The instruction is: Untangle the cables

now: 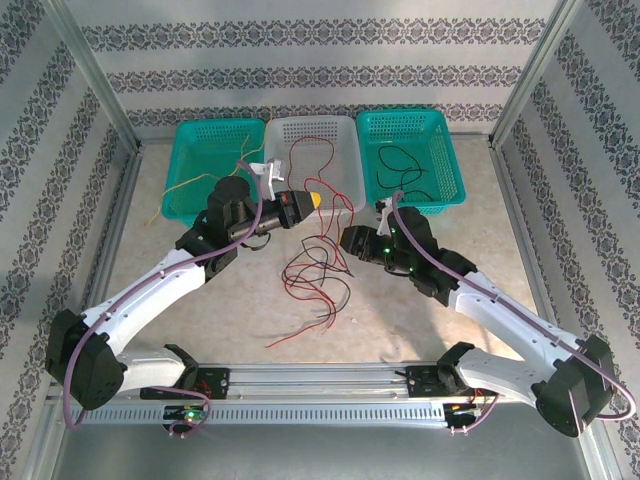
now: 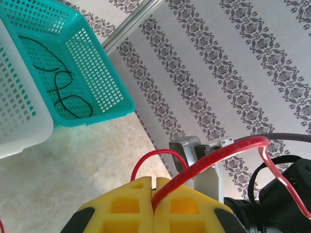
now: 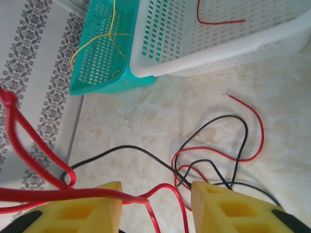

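Progress partial: baskets (image 1: 195, 135) hold some cables (image 1: 400, 165), a red-black tangle (image 1: 312, 272) lies unsorted mid table (image 1: 235, 315); my left pincer (image 2: 154, 196) grips a red cable (image 2: 214, 154), right pincer (image 3: 155, 204) stands open.

A teal basket (image 2: 97, 73) and a white basket (image 3: 218, 43), both glossy perforated plastic. Pale, matt, stone-look surface (image 3: 146, 116). Red cable (image 2: 218, 154) with smooth, shiny insulation. Left tool (image 2: 154, 187) with matt yellow plastic fingers (image 2: 126, 206). Dull perforated metal rail (image 1: 320, 410).

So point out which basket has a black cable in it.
The right teal basket: a black cable lies inside. The white middle basket holds a red cable, the left teal basket a yellow cable.
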Robot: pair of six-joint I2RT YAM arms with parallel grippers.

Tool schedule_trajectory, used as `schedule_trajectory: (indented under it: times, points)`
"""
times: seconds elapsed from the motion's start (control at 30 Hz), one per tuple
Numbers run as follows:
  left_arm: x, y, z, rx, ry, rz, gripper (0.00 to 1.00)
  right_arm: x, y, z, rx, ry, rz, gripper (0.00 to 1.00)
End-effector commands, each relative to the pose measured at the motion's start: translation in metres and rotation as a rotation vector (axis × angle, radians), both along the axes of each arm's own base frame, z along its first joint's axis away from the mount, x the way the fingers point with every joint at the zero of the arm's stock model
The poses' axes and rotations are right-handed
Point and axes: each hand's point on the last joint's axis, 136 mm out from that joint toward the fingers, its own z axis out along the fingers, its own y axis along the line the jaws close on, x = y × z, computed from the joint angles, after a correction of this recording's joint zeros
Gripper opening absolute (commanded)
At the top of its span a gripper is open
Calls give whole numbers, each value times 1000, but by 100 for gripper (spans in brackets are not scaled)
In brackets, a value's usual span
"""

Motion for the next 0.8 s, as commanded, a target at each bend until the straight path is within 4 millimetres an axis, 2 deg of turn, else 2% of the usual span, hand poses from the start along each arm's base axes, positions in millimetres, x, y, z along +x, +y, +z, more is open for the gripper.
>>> schedule_trajectory:
  times: [0.0,0.13,0.27,0.37,0.43,0.57,0.7,0.77]
  points:
    - [-8,-1,17,-21,-20,-19,0,13,-2,25,26,-73,-35,39]
    - [-9,-4,15,-23,-9,-37,0,15,-2,22,9,-71,-32,33]
    - [-9,-3,17,-4,-17,-36,0,15,-6,17,-15,-70,-37,16]
    - [-7,4,10,79,-8,-3,0,14,-18,13,-59,-68,-63,5]
    - [-4,19,-1,206,10,58,0,13,-36,6,-119,-54,-110,0]
    - [-1,64,-16,436,35,190,0,9,-88,-14,-222,13,-225,0]
    - [0,108,-12,457,49,337,0,1,-126,-40,-252,103,-297,0]
    - [3,132,-12,426,75,437,0,-2,-137,-54,-242,146,-322,0]
